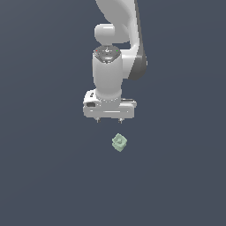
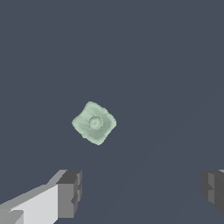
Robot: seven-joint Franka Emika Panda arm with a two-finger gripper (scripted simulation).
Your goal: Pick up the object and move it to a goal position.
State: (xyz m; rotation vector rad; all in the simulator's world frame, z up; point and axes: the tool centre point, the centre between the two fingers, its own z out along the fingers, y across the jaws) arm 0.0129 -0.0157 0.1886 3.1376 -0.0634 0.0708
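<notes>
The white, dark-padded parallel gripper is hanging with its fingers spread wide and holding nothing; in the wrist view you are seeing the two dark fingertips well apart with bare floor between them.

The small pale green cube-like block with a round raised mark is lying below the gripper and off its centreline, toward the exterior view's right and clear of both fingers. It is not sitting between them, so you are probably needing a sideways shift before descending.

The block is roughly cubic with no clear long axis, and its sides are sitting skewed to the finger line.

The wrist view is giving you the raised mark facing up. The exterior view is giving you the height gap.
</notes>
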